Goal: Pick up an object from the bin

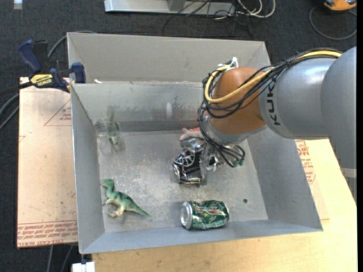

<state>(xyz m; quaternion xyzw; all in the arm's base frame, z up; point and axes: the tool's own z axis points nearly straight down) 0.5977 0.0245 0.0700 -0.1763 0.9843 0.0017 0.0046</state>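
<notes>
Camera view: grey metal bin (164, 58), few loose things, well spread. The gripper (201, 157) is down near the bin floor at centre, its own mechanism showing silvery and black. Whether it touches anything isn't certain. Gripper open or closed: cannot tell, as the finger tips blend into the gripper's dark mechanism.

A small pink thing (188, 134) sits just behind the gripper, partly hidden. A crushed green drink can (205, 215) lies on its side near the front wall, apart from the gripper. A green toy dinosaur (119, 199) is front left and a clear plastic cup (109, 134) is back left, both well apart.

Judgement: the small pink thing is the likely target, since it lies closest to the gripper.
</notes>
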